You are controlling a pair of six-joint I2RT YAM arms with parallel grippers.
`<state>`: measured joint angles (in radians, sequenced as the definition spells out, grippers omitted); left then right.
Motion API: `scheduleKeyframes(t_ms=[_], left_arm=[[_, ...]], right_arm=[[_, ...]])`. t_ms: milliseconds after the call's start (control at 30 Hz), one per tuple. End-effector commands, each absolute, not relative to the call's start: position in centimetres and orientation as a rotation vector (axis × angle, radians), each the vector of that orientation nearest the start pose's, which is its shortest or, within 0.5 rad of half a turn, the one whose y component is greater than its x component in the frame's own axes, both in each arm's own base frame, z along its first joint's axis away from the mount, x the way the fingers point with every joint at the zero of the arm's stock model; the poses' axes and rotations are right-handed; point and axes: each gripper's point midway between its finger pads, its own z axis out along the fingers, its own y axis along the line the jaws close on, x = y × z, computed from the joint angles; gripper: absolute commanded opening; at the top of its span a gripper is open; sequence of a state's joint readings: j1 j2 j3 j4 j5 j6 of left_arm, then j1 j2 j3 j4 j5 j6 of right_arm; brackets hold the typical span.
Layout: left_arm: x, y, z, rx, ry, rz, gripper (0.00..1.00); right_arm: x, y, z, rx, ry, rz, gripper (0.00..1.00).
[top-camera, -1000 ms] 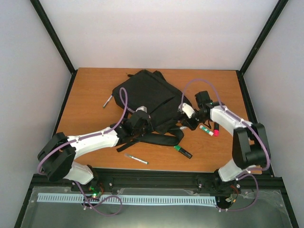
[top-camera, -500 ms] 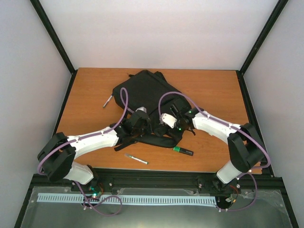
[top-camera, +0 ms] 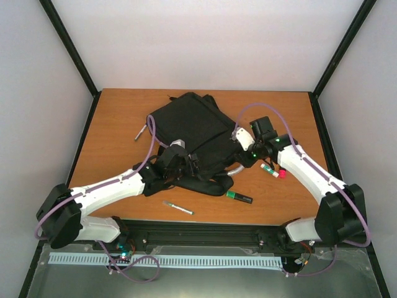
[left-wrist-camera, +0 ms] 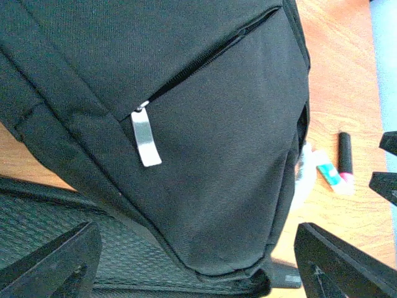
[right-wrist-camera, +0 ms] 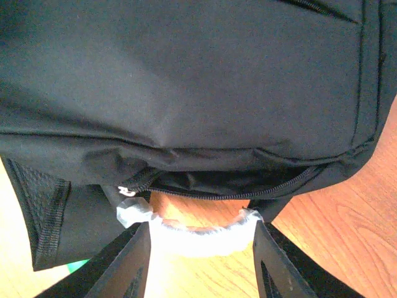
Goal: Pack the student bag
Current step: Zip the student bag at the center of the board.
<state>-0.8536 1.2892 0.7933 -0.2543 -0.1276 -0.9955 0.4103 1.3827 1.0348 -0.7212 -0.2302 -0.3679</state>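
Wooden counter (top-camera: 111, 124) with the big black student bag (top-camera: 192, 130) flopped flat across its middle, zip pocket up. Vs a second ago: left fingers (left-wrist-camera: 56, 261) now spread wide over it, right fingers (right-wrist-camera: 124, 267) parted, straddling its whitish handle (right-wrist-camera: 198, 239).

Lab test cell (white panels (top-camera: 217, 43), black frame (top-camera: 68, 46), wooden table (top-camera: 111, 124))

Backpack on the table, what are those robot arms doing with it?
Two robot arms are packing the black backpack. The left gripper hangs wide open over its zip pocket. The right gripper is open at the pale curved handle. A green marker and a pen lie on the table, not packed yet.
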Motion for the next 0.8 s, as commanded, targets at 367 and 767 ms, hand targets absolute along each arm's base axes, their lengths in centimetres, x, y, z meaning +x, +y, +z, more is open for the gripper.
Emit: scheduleKeyframes(t_ms=[367, 767], left_arm=[[24.7, -30.9, 11.2, -0.337, 2.552, -1.003, 0.69], [25.9, -31.3, 10.5, -0.300, 2.565, -0.897, 0.01]], right_arm=[[27.1, 19.0, 7.6, -1.080, 2.499, 0.604, 0.37], [30.0, 19.3, 10.4, -0.921, 2.486, 0.819, 0.39]])
